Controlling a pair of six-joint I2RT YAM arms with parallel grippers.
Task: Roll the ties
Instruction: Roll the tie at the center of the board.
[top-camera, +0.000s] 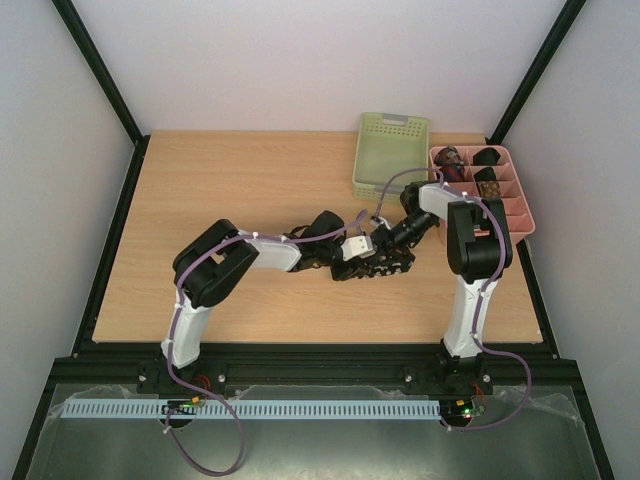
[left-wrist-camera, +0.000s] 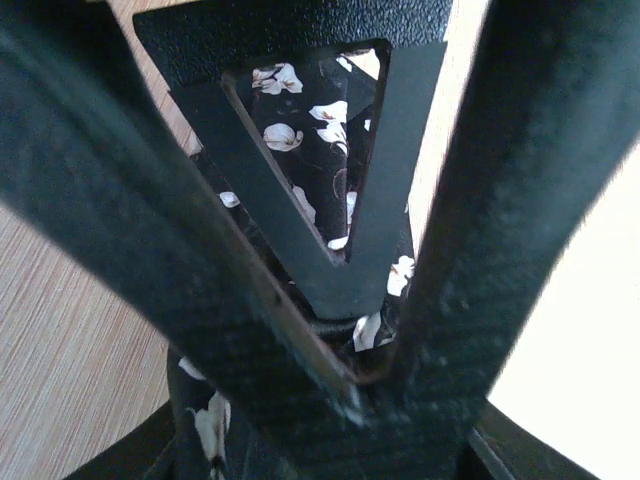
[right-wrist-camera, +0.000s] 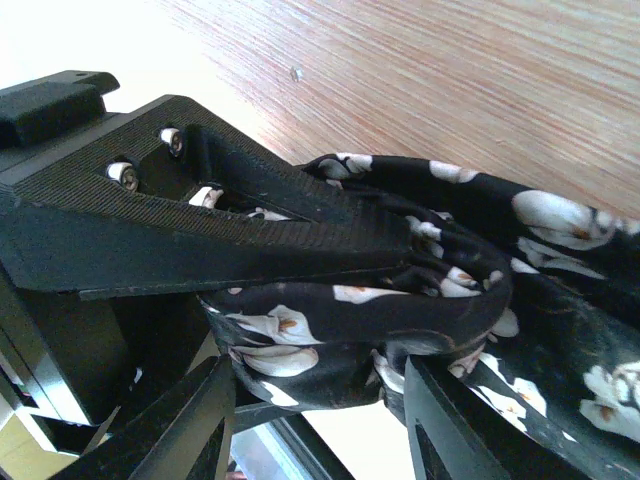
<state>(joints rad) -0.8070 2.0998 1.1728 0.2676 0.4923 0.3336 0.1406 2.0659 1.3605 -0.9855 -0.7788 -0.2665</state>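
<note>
The long black tie (top-camera: 378, 268) with pale flowers lies partly rolled in a bundle at the table's middle, between both grippers. My left gripper (top-camera: 360, 250) is shut on the tie; in the left wrist view its fingers (left-wrist-camera: 365, 385) meet on the fabric (left-wrist-camera: 300, 110). My right gripper (top-camera: 388, 250) holds the roll (right-wrist-camera: 330, 320) from outside, its two fingers (right-wrist-camera: 320, 378) pressed against its sides. The left gripper's finger (right-wrist-camera: 240, 225) lies along the top of the roll. Small rolled ties sit in the pink tray: dark red (top-camera: 450, 158), black (top-camera: 488, 157) and brown (top-camera: 488, 186).
A pink divided tray (top-camera: 520, 215) stands at the right edge of the wooden table. A green perforated basket (top-camera: 392, 150) stands at the back, left of the tray. Black frame posts run along both sides.
</note>
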